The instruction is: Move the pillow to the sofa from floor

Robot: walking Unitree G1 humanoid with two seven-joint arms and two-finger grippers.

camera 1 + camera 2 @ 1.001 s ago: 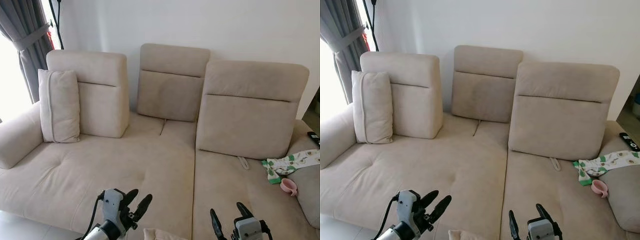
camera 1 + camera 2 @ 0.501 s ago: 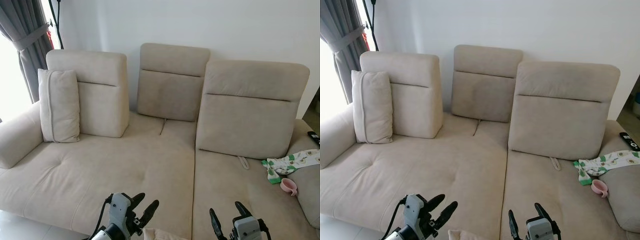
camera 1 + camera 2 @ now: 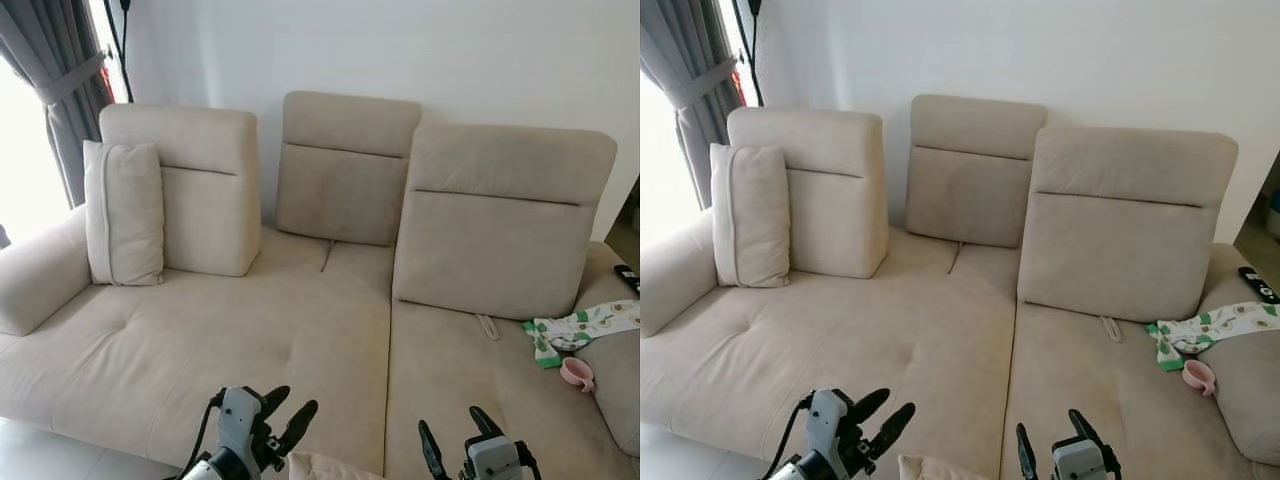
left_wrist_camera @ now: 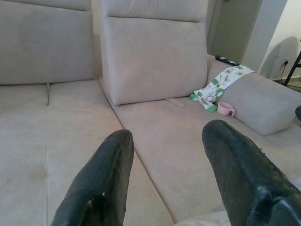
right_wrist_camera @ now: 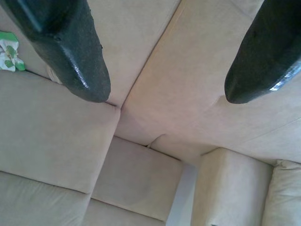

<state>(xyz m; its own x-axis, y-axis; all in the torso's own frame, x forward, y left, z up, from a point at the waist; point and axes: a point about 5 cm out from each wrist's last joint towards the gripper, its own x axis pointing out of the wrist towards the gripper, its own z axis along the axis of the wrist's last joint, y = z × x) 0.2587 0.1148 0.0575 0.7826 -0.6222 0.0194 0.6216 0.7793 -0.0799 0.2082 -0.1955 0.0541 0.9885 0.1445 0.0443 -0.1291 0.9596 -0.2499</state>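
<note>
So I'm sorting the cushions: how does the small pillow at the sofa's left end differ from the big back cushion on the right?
The small pillow is narrow and tall; the big back cushion is wide and much larger. The small pillow leans against another backrest by the armrest; the big back cushion stands beside the patterned cloth. Both are beige, in the same fabric.

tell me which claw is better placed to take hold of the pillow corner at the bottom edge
Left, probably. The left claw hangs open right beside the pillow corner, its fingers pointing past it toward the sofa. The right claw, also open, sits farther off over the sofa seat.
</note>
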